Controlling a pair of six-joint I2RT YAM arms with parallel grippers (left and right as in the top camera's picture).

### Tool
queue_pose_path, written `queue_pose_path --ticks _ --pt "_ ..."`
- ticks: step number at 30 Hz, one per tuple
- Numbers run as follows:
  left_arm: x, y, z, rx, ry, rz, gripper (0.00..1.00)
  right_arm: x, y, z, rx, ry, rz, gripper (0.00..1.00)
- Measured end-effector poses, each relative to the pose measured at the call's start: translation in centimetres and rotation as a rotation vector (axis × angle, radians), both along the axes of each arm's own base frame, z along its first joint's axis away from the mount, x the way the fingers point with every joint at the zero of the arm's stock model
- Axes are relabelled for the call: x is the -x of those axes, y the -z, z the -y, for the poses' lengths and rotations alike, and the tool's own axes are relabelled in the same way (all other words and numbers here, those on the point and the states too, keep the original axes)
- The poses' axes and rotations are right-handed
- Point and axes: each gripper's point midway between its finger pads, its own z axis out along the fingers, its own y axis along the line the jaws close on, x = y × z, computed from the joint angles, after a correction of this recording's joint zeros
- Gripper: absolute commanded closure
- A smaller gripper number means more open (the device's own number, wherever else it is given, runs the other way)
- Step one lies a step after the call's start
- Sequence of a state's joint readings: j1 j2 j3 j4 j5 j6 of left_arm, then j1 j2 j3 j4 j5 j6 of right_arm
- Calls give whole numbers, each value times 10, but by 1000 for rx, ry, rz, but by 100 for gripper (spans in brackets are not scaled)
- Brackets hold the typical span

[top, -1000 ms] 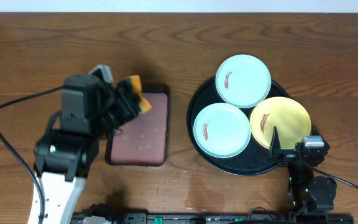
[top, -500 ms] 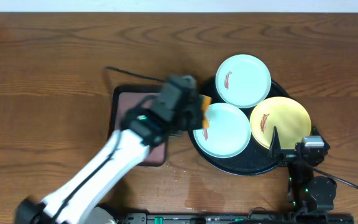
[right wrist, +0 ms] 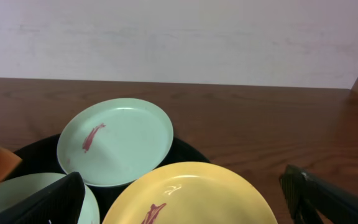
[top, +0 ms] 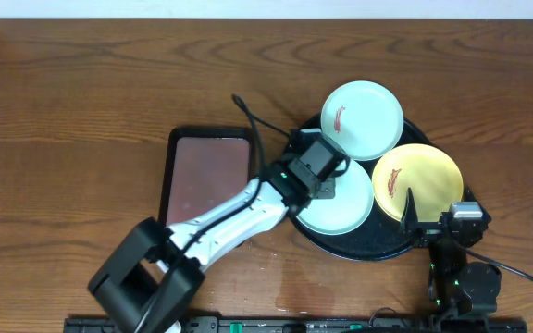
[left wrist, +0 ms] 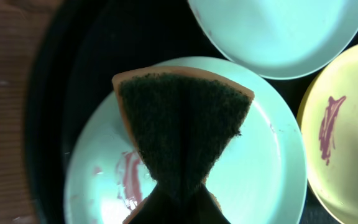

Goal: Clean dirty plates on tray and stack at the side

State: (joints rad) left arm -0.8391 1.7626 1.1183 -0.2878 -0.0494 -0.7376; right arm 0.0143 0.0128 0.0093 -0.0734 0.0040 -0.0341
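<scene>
The round black tray [top: 387, 242] holds three plates: a far mint plate [top: 362, 120], a near-left mint plate [top: 345, 205] and a yellow plate [top: 417, 176]. Each carries a reddish smear. My left gripper [top: 325, 178] hangs over the near-left plate, shut on a sponge [left wrist: 182, 124] whose dark green scouring face faces the wrist camera, orange at its edges. In the left wrist view that sponge covers the middle of the mint plate [left wrist: 260, 180], with the smear [left wrist: 129, 183] showing beside it. My right gripper [top: 438, 211] stands open at the tray's near-right rim, in front of the yellow plate [right wrist: 191, 193].
A rectangular maroon tray [top: 206, 180] with a black rim lies left of the round tray. Brown wood-grain tabletop [top: 81, 102] spreads around both. The left arm's cable [top: 253, 129] loops over the maroon tray's far right corner.
My left arm has swung right from the maroon tray, carrying the sponge, and now sits over the near-left mint plate. The right arm has not moved.
</scene>
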Motion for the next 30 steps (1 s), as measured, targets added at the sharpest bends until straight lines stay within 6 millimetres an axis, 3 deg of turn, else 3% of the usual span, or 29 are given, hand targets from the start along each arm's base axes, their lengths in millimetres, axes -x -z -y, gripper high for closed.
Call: queue_pose_path --ticks 8,14,17,21,24,30 --pt "8 7 5 7 -51 -30 93 0 -3 0 -6 -2 12 1" --pt "12 18 -1 -14 -90 -64 93 1 -6 -21 -255 -106 8 1" --pt "13 19 -3 -21 -95 -71 93 2 -21 -28 -405 -151 49 1" --pt "17 23 -8 -43 -99 -86 93 6 -46 -37 -475 -217 113 1" --pt "18 24 -10 -47 -99 -90 92 9 -56 -40 -462 -222 59 1" --pt "18 25 -10 -47 -99 -89 93 9 -65 -29 -330 -116 -278 1"
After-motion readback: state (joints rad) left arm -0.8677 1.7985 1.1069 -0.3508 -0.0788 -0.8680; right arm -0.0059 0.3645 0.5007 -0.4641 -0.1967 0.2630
